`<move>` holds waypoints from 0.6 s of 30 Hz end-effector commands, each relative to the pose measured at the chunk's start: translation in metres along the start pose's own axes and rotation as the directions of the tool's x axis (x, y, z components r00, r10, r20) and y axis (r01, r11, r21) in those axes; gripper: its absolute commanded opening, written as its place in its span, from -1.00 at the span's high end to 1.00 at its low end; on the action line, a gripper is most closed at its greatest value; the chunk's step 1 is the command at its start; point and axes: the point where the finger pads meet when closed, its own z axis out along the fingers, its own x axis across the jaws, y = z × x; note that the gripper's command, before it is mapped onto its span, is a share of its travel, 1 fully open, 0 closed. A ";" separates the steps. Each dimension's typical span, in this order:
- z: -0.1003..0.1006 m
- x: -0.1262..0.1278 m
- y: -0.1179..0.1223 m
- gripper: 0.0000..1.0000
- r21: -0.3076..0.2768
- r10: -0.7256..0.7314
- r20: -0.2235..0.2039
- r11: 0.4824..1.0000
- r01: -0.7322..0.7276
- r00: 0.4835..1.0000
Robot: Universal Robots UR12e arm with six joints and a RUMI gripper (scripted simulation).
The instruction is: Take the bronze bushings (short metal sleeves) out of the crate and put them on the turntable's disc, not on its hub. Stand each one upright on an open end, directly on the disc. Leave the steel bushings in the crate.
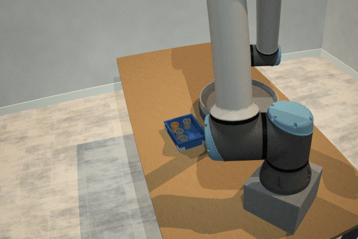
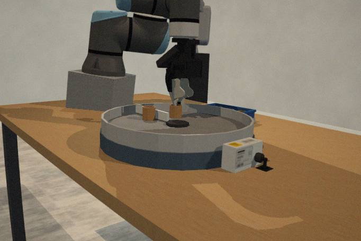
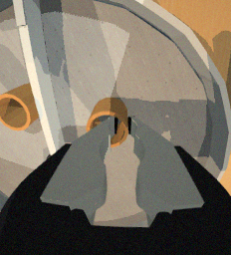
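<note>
Pincer point(image 3: 121, 126) hangs at frame centre in the wrist view, over the turntable disc point(image 2: 209, 125). Its jaws stand nearly pressed together with a thin gap, straddling the near wall of an upright bronze bushing point(image 3: 109, 112); whether they bear on the wall cannot be told, and it is judged released. That bushing stands on the disc beside the dark hub point(image 2: 177, 123), not on it. A second bronze bushing point(image 2: 148, 113) stands upright to its left, across a pale divider bar point(image 3: 36, 85). In the top view, left of centre, the blue crate point(image 1: 192, 141) on the tabletop point(image 1: 150, 85) contains one bronze bushing point(image 1: 174, 126) and three steel bushings point(image 1: 186, 123).
</note>
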 end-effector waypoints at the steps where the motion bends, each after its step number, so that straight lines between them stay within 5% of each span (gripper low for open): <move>1: 0.000 0.000 0.001 0.88 -0.001 0.000 0.000 1.000 0.000 1.000; 12: -0.002 0.000 0.001 0.88 -0.001 0.000 0.000 1.000 0.000 1.000; 18: -0.025 0.000 0.001 0.88 -0.001 0.000 0.000 1.000 0.000 1.000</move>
